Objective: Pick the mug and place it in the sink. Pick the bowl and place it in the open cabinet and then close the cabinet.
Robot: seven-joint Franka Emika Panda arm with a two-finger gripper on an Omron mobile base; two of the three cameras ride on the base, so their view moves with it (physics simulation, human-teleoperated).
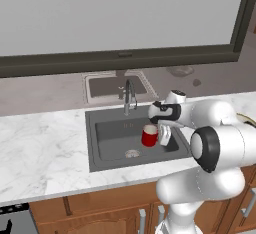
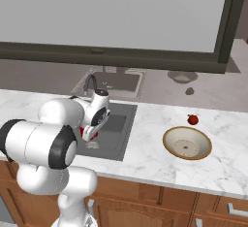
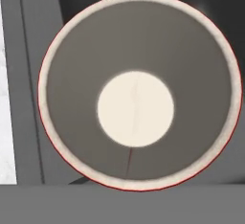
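Note:
The small red mug (image 1: 149, 136) hangs upright inside the dark grey sink (image 1: 110, 138), just above the basin floor and right of the drain. My gripper (image 1: 161, 138) reaches down at the mug's right side and is shut on it. From the hand view I look straight down into the mug (image 3: 136, 108), with its grey inner wall, cream bottom and thin red rim. In the right base view the arm hides all but a red sliver of the mug (image 2: 90, 133). The tan bowl (image 2: 187, 143) with a cream inside sits on the counter right of the sink (image 2: 118, 124). The cabinet is below the counter.
A chrome faucet (image 1: 128, 98) stands at the sink's back edge. A tiny red fruit (image 2: 193, 120) lies just behind the bowl. White marble counter (image 1: 45, 148) runs to both sides of the sink, with wooden drawer fronts (image 2: 145, 206) below. A dark-framed window (image 1: 125, 55) spans the wall behind.

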